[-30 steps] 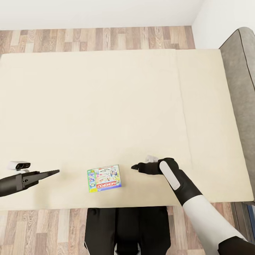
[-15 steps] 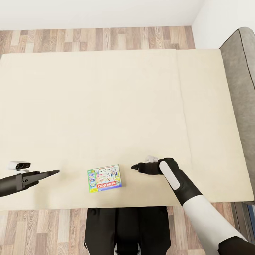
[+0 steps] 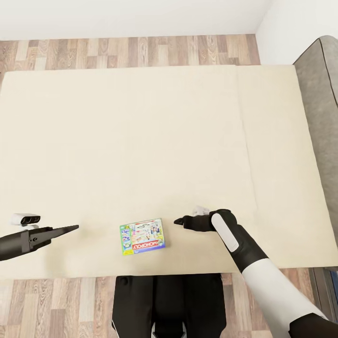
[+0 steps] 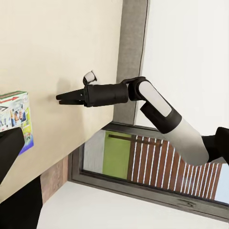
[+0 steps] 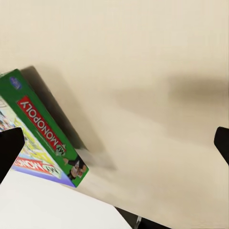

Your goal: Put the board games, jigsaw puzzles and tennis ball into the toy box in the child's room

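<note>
One board game, a green-sided Monopoly box with a colourful cover, lies flat near the front edge of the bed. It also shows in the left wrist view and the right wrist view. My left gripper hovers left of the box, pointing toward it, open and empty. From the other side, my right gripper points at the box with a small gap between them. It is open, with its fingertips spread wide and nothing held.
The beige mattress spans most of the head view. A grey headboard runs along its right side. Wood-plank floor lies beyond the far edge and beside my base. A dark-framed window stands past the headboard.
The whole head view has shifted slightly to the right, bed and box together, so the camera moved. Both grippers keep their places in the picture.
</note>
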Motion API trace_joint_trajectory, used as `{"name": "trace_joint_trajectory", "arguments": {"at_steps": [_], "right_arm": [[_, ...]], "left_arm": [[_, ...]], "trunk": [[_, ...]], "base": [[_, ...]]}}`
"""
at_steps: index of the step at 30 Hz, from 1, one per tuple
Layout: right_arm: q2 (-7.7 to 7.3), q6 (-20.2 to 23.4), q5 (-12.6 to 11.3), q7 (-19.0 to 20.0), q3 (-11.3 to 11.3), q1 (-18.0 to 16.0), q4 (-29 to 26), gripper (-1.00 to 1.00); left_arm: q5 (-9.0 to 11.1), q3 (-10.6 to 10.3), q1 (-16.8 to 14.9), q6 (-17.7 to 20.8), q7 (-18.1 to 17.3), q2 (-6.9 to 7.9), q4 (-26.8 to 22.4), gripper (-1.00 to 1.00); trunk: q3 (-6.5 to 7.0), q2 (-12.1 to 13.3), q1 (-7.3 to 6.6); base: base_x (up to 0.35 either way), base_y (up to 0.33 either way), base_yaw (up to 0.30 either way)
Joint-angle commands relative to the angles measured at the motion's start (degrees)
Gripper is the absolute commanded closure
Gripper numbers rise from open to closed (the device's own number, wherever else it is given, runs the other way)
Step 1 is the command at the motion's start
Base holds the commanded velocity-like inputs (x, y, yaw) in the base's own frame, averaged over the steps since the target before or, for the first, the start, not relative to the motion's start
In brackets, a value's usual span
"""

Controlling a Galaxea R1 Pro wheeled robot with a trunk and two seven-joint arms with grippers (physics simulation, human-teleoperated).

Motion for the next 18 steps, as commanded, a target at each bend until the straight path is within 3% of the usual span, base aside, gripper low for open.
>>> {"name": "trace_joint_trajectory", "arguments": {"at_steps": [1, 18], "right_arm": [[0.0, 0.2, -0.3, -0.3, 0.0, 0.0, 0.0, -1.0], [0.0, 0.2, -0.3, -0.3, 0.0, 0.0, 0.0, -1.0]], "left_arm": [[0.0, 0.0, 0.0, 0.6, -0.2, 0.02, 0.0, -1.0], [0.0, 0.0, 0.0, 0.6, -0.2, 0.04, 0.0, -1.0]], "trunk": [[-0.06, -0.1, 0.03], [-0.06, -0.1, 0.03]], "base": [[0.0, 0.15, 0.0], [0.0, 0.172, 0.0]]}}
